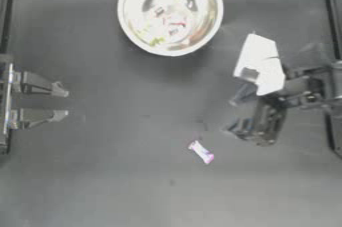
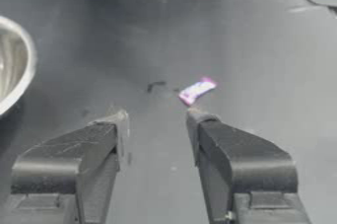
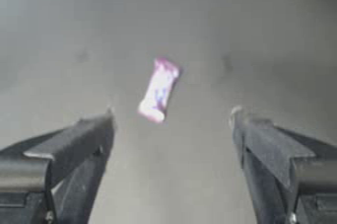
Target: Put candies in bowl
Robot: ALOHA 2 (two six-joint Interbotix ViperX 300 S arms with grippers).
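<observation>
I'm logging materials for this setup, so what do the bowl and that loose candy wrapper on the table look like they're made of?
The bowl looks like polished metal, likely steel: its inside mirrors light and the sweets in it. The purple-white candy seems wrapped in thin glossy plastic film, judging by its sheen and twisted ends, though foil cannot be ruled out.

Your dark table (image 1: pixel 100 171) carries the bowl (image 1: pixel 130 26) at its far edge and one purple-white candy (image 1: pixel 201 151) lying apart.

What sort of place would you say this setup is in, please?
Most likely a robot lab workstation, not a kitchen: a bare dark table with a raised border, two arms reaching in with the left hand and right hand open, and only a shiny bowl and a purple-white candy as props.
</observation>
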